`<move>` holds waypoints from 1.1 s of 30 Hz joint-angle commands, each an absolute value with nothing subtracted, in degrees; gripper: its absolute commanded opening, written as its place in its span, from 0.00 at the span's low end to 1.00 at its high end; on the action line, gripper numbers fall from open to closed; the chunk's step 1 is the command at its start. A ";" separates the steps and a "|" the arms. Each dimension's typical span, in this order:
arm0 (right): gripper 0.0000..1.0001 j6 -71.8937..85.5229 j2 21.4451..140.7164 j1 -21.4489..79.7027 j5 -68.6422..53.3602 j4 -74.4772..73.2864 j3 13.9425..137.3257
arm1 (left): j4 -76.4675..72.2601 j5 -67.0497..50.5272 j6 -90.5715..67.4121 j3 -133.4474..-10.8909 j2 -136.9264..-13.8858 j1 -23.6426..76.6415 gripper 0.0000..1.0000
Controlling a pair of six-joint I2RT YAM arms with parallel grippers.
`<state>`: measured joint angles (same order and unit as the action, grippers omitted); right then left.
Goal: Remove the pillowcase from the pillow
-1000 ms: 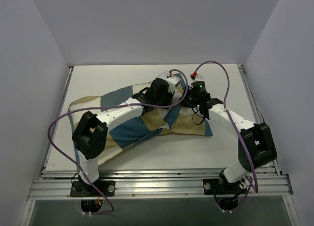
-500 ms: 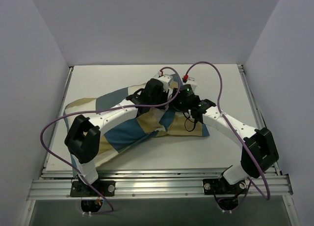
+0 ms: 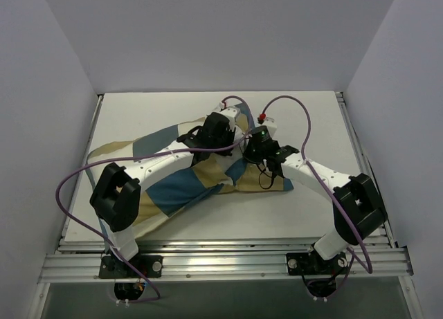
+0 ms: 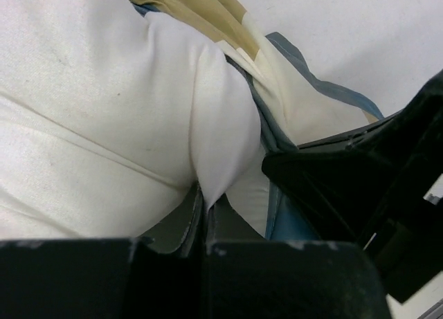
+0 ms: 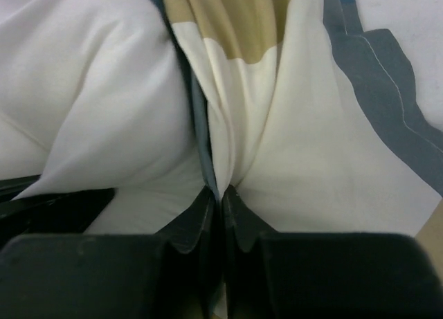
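Top view, nearest first: the right arm's elbow is swinging inward compared with a second ago. The pillowcase [image 3: 176, 187] is lying across the middle of the table [image 3: 311, 111], its near-left corner close to the left arm's base. Its right edge is pulling in leftward and its left end is creeping further left, so the whole bundle is sliding, not just the cover.

Mid-table, both grippers are crowding together and drifting left. The left gripper [image 4: 203, 219] is clamping tight on a pinched fold of the plain white pillow [image 4: 83, 125]. The right gripper [image 5: 221, 201] is clamping on the pillowcase's cream panel just beside its blue edge, with the pillow bulging on the left of that view.

Judgement: one arm is anchoring the cushion while the other is taking the cover. The peel is barely starting, since white is showing only at the mouth.

The long axis is running roughly left-right across the table, with the left end angling toward the near edge. The opening is probably facing far-right, where the grippers are meeting. Beyond them is table surface.
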<state>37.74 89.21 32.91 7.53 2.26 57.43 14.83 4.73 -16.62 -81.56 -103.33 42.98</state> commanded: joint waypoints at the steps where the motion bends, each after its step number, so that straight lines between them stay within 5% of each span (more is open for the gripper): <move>1: 0.00 37.00 90.71 28.23 11.07 -2.99 51.26 | 18.10 7.39 -19.16 -80.78 -97.65 40.35 0.02; 12: 0.00 34.45 86.22 12.49 8.09 -1.15 44.56 | 21.53 0.01 -25.13 -73.40 -86.59 30.77 0.02; 33: 0.00 34.72 84.82 8.96 -2.90 12.39 36.04 | 17.23 -4.57 -37.62 -66.70 -72.42 15.91 0.02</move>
